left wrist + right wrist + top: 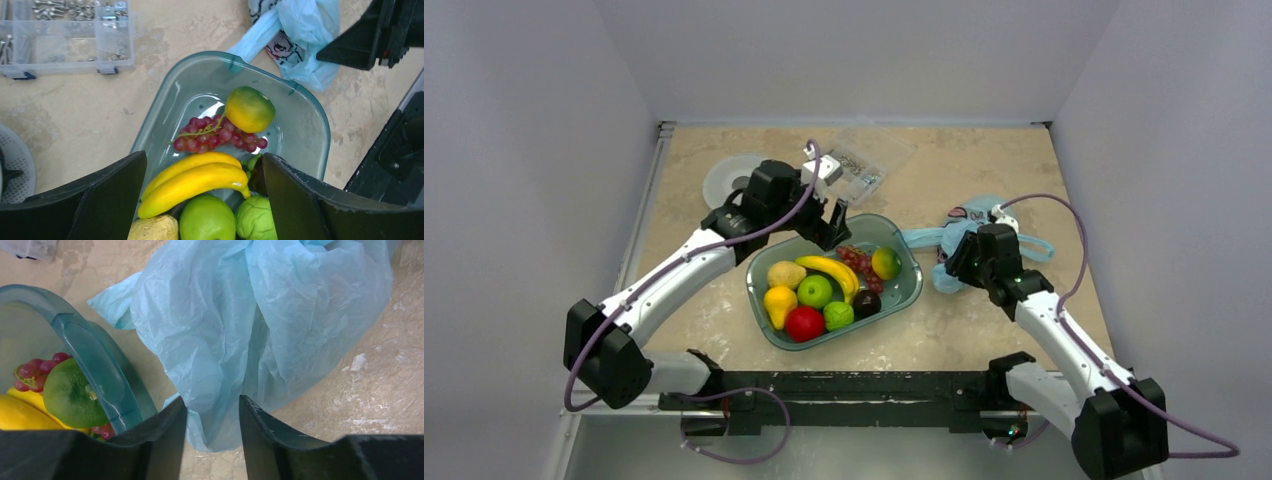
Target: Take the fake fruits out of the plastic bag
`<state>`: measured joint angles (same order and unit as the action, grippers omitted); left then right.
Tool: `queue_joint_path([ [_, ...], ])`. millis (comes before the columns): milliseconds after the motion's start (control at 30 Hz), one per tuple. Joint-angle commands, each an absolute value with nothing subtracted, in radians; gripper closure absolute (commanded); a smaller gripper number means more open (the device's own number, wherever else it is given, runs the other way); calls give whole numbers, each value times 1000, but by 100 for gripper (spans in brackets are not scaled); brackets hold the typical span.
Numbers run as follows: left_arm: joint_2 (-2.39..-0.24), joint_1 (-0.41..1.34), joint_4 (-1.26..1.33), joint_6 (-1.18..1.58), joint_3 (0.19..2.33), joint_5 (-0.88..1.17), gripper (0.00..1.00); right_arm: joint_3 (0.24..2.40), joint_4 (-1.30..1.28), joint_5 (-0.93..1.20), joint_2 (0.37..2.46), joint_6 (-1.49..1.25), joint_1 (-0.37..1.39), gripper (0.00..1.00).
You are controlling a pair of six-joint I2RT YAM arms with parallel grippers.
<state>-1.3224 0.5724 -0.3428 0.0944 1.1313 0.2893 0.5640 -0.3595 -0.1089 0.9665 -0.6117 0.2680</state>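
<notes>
The left gripper [204, 160] hangs wide open and empty over the teal tray [300, 130]. The banana [192, 182] lies right under its jaws, and the green-and-orange mango-like fruit [249, 108] rests just ahead of its fingertips, touching the grapes [220, 137]. The right gripper [212, 400] is partly open and opening above the light-blue plastic bag [260, 315], which spreads ahead of it on the table [380, 390], just beside the tray's rim at its left; what the bag holds is hidden.
</notes>
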Motion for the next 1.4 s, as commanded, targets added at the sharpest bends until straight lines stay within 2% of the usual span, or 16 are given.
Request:
queue_joint_path([
  [0,-1310,670,-364,33,1141,262,14,595,-367,-107,902,-621,270,54],
  [200,-1278,729,-280,133,1090,300,15,723,-411,-315,859,-619,268,46],
  [333,-1325,787,-242,230,1139,204,15,789,-425,-441,886,-630,252,42],
  [567,-1581,950,-233,296,1372,6,15,848,-359,-182,1036,-579,25,41],
  [700,-1725,1028,-251,289,1507,-115,15,808,-262,-125,1095,-571,3,41],
  [833,-1852,1046,-306,288,1649,-126,18,800,-244,-64,1174,-567,3,47],
  [967,-1924,1046,-363,272,1741,-119,20,791,-260,28,1240,-518,3,71],
  [1133,-1983,1045,-393,254,1797,-97,20,722,-273,85,1222,-488,3,85],
  [1267,-2038,1045,-387,259,1826,-57,22,699,-320,170,1134,-487,3,86],
  [1367,-2077,1045,-386,269,1858,-31,22,724,-371,132,1062,-493,2,80],
])
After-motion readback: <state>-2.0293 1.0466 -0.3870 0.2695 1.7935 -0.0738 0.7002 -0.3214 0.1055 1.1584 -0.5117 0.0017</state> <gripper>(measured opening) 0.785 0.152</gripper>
